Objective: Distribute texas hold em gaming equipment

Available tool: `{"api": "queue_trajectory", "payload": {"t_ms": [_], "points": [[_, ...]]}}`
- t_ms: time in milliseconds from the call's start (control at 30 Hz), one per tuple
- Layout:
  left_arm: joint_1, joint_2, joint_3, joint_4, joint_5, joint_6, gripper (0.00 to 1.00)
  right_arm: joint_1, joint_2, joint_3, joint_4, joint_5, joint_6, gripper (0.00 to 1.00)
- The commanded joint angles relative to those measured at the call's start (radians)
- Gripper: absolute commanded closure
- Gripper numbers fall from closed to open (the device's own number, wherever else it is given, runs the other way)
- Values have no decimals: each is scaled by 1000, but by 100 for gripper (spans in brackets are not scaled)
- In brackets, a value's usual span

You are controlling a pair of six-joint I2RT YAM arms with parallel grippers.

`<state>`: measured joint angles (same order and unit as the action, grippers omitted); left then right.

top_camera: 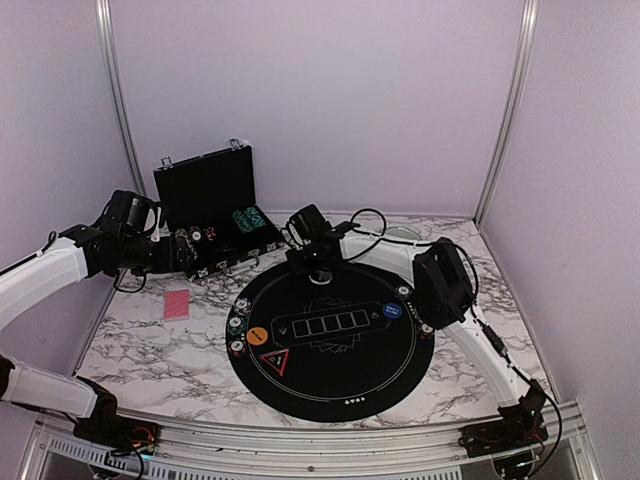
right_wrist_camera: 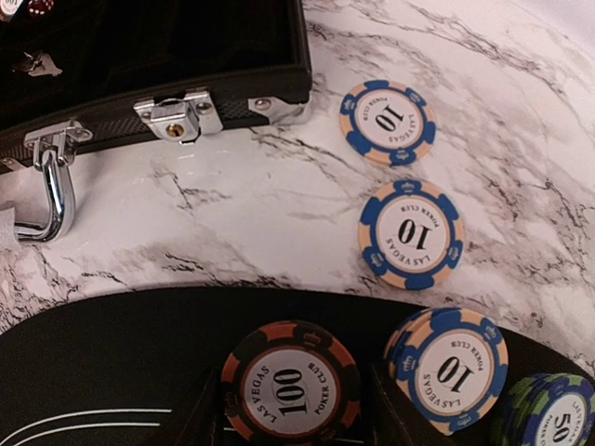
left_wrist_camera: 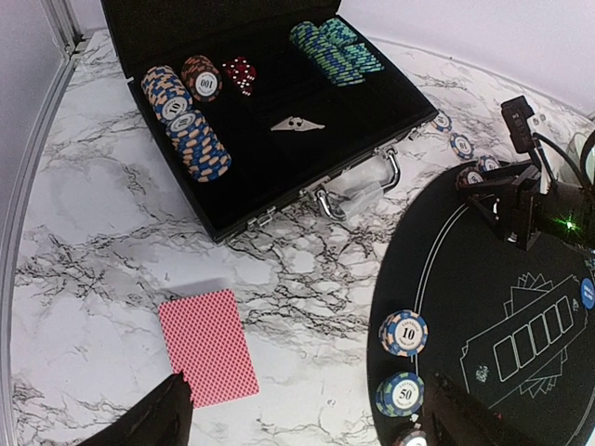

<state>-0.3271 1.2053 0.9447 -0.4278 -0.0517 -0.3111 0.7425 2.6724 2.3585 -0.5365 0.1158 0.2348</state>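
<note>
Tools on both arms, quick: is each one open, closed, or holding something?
Left tool: open, holding nothing.
Right tool: fingers flank the 100 chip; whether it grips cannot be told.

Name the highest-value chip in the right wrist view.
The orange-and-black 100 chip at the black mat edge; the others are blue-striped 10 chips and a 50 chip.

Both arms have glossy white shells on their long links and matte black housings at the joints. In the top view the left arm (top_camera: 45,272) shows at nine o'clock and the right arm (top_camera: 487,350) at four. Thin black cables (top_camera: 372,222) loop at ten o'clock from the boxy black wrist block (top_camera: 440,280). Each base (top_camera: 112,430) is black, with red-orange wiring showing. The left fingers (left_wrist_camera: 158,423) are flat and black. A green light (left_wrist_camera: 561,223) glows on the right gripper (top_camera: 318,265).
</note>
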Motion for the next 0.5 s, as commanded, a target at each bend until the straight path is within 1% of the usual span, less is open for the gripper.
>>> {"api": "queue_trajectory", "payload": {"t_ms": [0, 467], "points": [[5, 12, -15, 24, 15, -7, 13, 4, -37, 22, -49, 22, 3, 51], [7, 18, -14, 26, 24, -9, 13, 11, -67, 21, -52, 33, 0, 51]]}}
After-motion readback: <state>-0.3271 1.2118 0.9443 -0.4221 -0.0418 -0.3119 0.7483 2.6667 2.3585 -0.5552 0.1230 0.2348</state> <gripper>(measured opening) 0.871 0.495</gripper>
